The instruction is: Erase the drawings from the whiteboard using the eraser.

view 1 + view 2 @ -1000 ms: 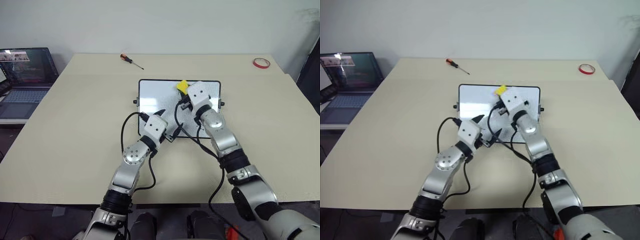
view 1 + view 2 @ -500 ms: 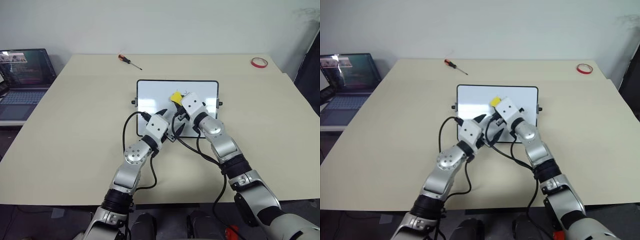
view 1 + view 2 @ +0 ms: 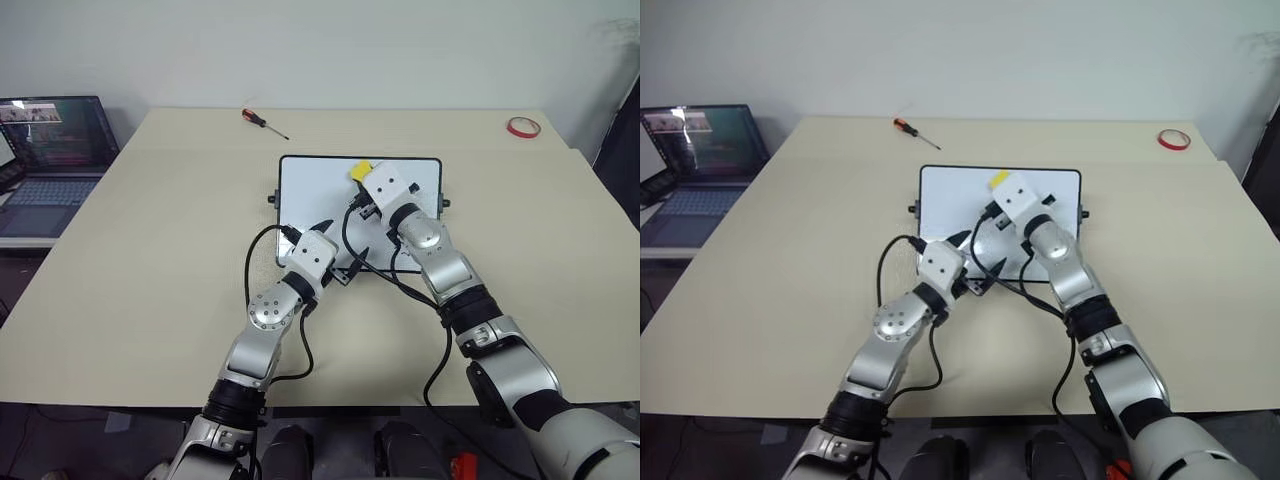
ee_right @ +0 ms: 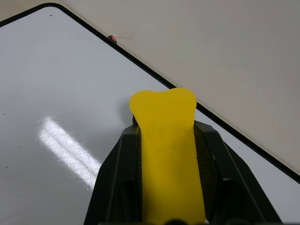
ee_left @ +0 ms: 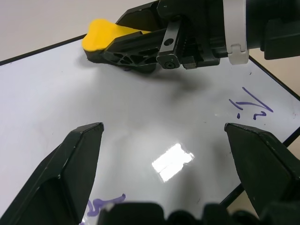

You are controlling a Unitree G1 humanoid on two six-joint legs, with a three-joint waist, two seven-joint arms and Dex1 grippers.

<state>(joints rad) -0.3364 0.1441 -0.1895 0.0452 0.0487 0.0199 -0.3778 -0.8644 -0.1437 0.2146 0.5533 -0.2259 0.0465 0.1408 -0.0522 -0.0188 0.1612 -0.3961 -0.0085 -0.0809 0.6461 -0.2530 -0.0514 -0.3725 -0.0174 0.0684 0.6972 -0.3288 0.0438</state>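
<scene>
A: Look at the whiteboard (image 5: 140, 136) — smooth and glossy, throwing back a bright patch of light, with a thin black frame that looks like plastic

B: And the eraser (image 4: 166, 154)? Matt yellow top, soft-looking, maybe foam, with a black layer beneath showing in the left wrist view

A: The fingers (image 5: 70, 173) read as hard black plastic, faintly sheened, ribbed on the right gripper (image 5: 126, 47)

B: The bench (image 3: 150, 250) is a flat, matt beige, smooth, no glare at all

A: Arm shells look like brushed silvery metal and white plastic, cables rubbery black

B: Screwdriver (image 3: 262, 121): shiny red handle, metal shaft
</scene>
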